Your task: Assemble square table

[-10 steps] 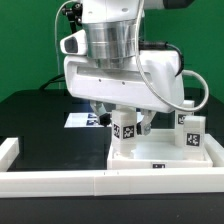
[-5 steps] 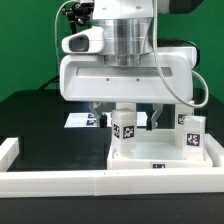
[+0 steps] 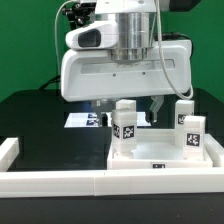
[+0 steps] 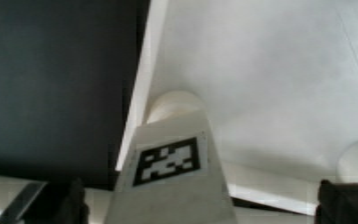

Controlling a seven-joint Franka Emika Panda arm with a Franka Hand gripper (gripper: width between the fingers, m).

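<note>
Standing upright on the white plastic square slab (image 3: 160, 150), a short white block leg with a black-and-white tag (image 3: 124, 128) rises with its long axis vertical between the claw's fingers. In the wrist view the same leg (image 4: 165, 150) fills the space between the two dark fingertips (image 4: 73, 200), which stand at either side of it and apart from its faces; the claw is spread most of the way and has hold of nothing. Gripping the leg therefore looks like a simple closing of the claw, with no sideways shift needed. At the exterior view's left, on the black counter (image 3: 35, 120), lies the flat printed sheet of tags (image 3: 85, 119), partly hidden behind the arm. At the exterior view's right, two more white tagged legs (image 3: 190, 128) stand at the slab's two right corners, well apart from the claw. A long white rail (image 3: 60, 183) runs along the front edge of the counter. Compared with one second ago, the arm has kept about the same height and its wrist has turned square to the camera; the leg has stayed in place.
</note>
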